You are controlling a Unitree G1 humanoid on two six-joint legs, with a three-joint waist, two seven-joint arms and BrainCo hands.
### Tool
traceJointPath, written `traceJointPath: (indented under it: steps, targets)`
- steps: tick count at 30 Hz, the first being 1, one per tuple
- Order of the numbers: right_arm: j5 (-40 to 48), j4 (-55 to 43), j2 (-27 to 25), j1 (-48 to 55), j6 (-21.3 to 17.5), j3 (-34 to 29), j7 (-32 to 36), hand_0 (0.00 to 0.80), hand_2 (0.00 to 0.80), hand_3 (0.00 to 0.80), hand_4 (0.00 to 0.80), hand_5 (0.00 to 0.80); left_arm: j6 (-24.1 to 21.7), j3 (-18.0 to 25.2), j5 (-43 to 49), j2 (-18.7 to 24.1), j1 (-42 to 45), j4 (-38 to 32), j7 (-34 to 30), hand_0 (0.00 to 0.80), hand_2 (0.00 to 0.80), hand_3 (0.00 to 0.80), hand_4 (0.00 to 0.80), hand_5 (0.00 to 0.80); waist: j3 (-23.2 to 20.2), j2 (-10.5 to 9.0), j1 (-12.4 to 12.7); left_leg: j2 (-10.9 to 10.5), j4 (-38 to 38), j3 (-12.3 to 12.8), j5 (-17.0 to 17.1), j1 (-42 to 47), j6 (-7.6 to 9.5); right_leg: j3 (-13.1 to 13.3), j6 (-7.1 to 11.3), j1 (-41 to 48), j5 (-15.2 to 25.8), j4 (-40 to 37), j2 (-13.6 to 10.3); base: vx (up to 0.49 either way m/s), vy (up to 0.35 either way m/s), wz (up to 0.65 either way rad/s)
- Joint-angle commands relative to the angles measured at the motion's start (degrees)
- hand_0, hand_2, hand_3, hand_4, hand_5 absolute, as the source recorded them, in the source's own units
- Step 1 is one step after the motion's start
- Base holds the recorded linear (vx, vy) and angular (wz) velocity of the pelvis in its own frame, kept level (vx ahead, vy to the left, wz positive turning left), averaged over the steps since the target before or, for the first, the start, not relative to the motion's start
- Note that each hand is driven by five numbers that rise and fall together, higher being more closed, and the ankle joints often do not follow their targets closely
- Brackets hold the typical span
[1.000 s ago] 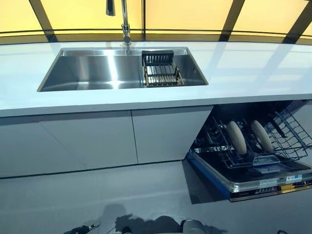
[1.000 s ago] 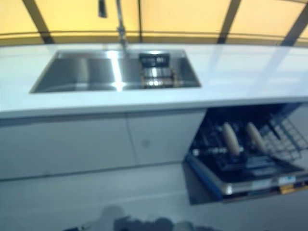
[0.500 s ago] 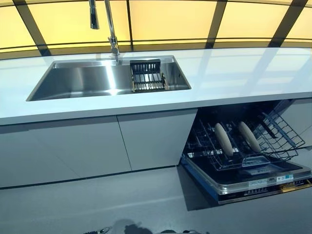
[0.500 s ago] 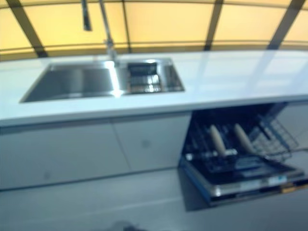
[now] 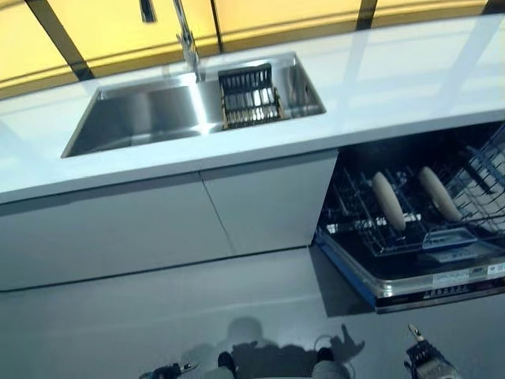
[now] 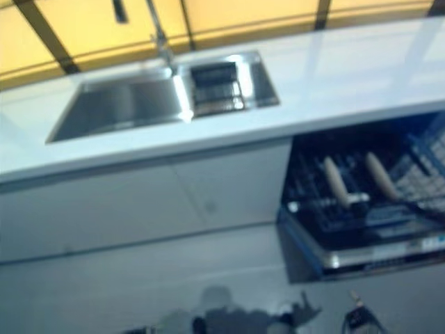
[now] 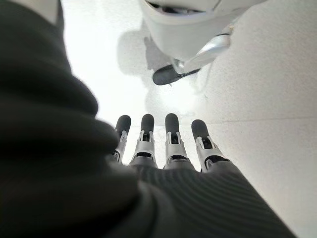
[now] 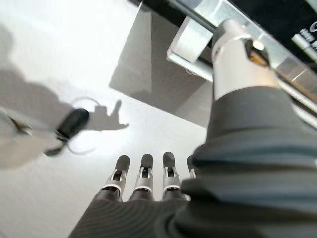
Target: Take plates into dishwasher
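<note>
Below, plates [image 5: 387, 200] racked, dishwasher [image 5: 426, 278] open

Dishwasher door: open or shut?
Open. The dishwasher door is folded down, the lower rack shows, and two plates stand upright in it.
</note>
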Motion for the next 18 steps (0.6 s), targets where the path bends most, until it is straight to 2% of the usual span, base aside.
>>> traceJointPath:
  steps: [1,7,10,15,16,18]
  targets:
    - [5.3,1.7,-2.0,-3.1,-0.1,-2.3,-3.1,0.000,0.000,0.000,0.000,0.000,-0.8,0.1,-2.5,0.9,-2.1,0.0,0.8,0.000,0.000,0.000,0.000,0.000,4.3,-1.91,0.1,-3.2,11.1,-0.9,-4.9,-4.3,3.59,-2.8,-6.62,-2.0,-1.6,5.1,2.7,-0.160,0.028,0.03]
    - [12.0,1.2,-4.7,-5.8,-2.4,-3.9,-5.0,0.000,0.000,0.000,0.000,0.000,-0.8,-0.3,-4.5,0.9,-1.9,0.4,1.0,0.000,0.000,0.000,0.000,0.000,6.3,-0.88,0.3,-2.7,22.3,-1.5,-9.1,-9.9,4.52,-2.6,-8.78,-6.8,-5.7,15.4,1.2,-0.095,0.001,0.01]
    - [13.1,0.8,-5.9,-7.1,-2.3,-4.3,-4.1,0.000,0.000,0.000,0.000,0.000,-0.9,-0.3,-4.6,0.8,-1.2,0.5,0.8,0.000,0.000,0.000,0.000,0.000,6.6,-0.40,0.5,-2.6,25.8,-2.0,-10.0,-11.6,4.88,-2.4,-9.36,-8.2,-6.8,18.4,0.6,-0.029,0.022,-0.07]
    - [23.9,-1.6,-8.1,-13.4,-3.1,-3.2,1.4,0.000,0.000,0.000,0.000,0.000,-2.6,-1.3,-6.1,0.0,-0.2,0.3,0.2,0.000,0.000,0.000,0.000,0.000,7.7,1.15,0.9,-3.2,32.0,-2.8,-11.6,-15.6,5.92,-0.7,-10.29,-12.7,-8.9,25.4,-0.7,-0.032,0.048,-0.05]
    - [27.5,-2.3,-8.7,-15.0,-3.4,-3.6,2.7,0.000,0.000,0.000,0.000,0.000,-2.8,-1.4,-6.6,-0.1,0.0,0.2,0.2,0.000,0.000,0.000,0.000,0.000,7.6,1.50,1.0,-3.6,33.6,-3.6,-13.5,-15.8,5.68,0.3,-9.91,-13.3,-10.6,27.3,-0.8,0.042,0.059,-0.01]
    - [33.2,-3.5,-9.4,-17.2,-4.6,-4.0,4.4,0.000,0.000,0.000,0.000,0.000,-3.0,-1.7,-7.6,-0.2,0.3,0.0,0.0,0.000,0.000,0.000,0.000,0.000,7.7,1.99,1.1,-3.9,35.1,-3.6,-14.4,-16.7,6.02,0.7,-9.94,-14.8,-11.2,29.1,-1.4,0.006,0.069,-0.02]
